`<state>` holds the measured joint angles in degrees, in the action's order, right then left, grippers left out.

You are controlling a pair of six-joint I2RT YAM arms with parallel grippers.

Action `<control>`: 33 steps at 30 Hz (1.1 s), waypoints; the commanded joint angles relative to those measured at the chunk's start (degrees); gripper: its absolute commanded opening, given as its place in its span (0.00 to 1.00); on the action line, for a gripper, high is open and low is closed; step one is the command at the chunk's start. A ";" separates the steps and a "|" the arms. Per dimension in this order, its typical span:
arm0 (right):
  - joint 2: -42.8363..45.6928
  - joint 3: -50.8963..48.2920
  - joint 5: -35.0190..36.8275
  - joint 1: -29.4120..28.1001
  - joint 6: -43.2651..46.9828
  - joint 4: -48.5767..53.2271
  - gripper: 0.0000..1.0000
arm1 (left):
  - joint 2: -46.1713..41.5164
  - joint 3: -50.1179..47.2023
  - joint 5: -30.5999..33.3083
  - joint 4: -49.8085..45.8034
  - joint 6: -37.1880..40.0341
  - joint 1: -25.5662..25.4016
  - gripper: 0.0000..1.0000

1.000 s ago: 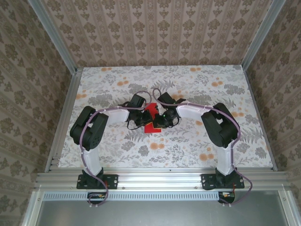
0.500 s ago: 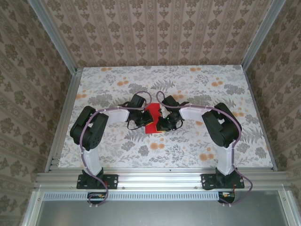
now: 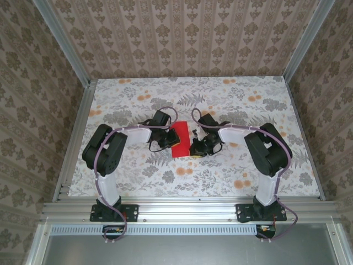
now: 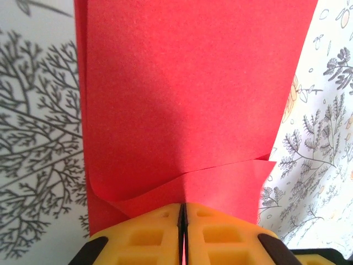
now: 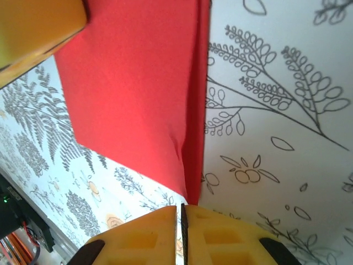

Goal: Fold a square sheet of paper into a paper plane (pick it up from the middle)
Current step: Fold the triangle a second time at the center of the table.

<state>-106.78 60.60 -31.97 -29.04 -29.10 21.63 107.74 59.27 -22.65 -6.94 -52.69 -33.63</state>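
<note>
The square sheet of paper (image 3: 180, 139), bright red, lies on the table's middle folded into a narrow upright rectangle; a paper plane is out of view. My left gripper (image 3: 166, 141) sits at its left edge. In the left wrist view the gripper (image 4: 182, 207) is shut, with a raised fold of the sheet (image 4: 187, 88) pinched between its yellow fingers. My right gripper (image 3: 194, 149) is at the sheet's near right corner. In the right wrist view the gripper (image 5: 181, 208) is slightly open, and the sheet's (image 5: 132, 83) lifted folded edge ends right at its fingertips, the pale cloth showing through the slit between them.
A floral cloth covers the table (image 3: 231, 99). Patterned walls stand on three sides, with aluminium rails (image 3: 187, 208) along the near edge. In the right wrist view a yellow finger of the left gripper (image 5: 33, 27) shows at the top left.
My right gripper has slid right and nearer, off the sheet's middle to its near right corner, uncovering more of the red rectangle. The left gripper has hardly moved.
</note>
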 commanded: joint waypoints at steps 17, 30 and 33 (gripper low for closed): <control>-6.99 7.27 3.20 -0.76 -1.07 3.97 0.12 | 2.03 -0.24 3.23 -2.20 0.83 0.67 0.12; -7.70 3.51 7.62 -0.93 -1.32 6.85 0.11 | 1.13 0.59 5.06 -3.43 4.59 4.81 0.13; -7.83 3.47 7.42 -1.10 -1.23 6.89 0.11 | 1.54 1.18 5.49 -4.00 6.25 5.98 0.13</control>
<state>-112.84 67.07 -29.82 -29.58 -30.15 22.44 107.90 59.55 -22.63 -7.05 -49.80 -30.09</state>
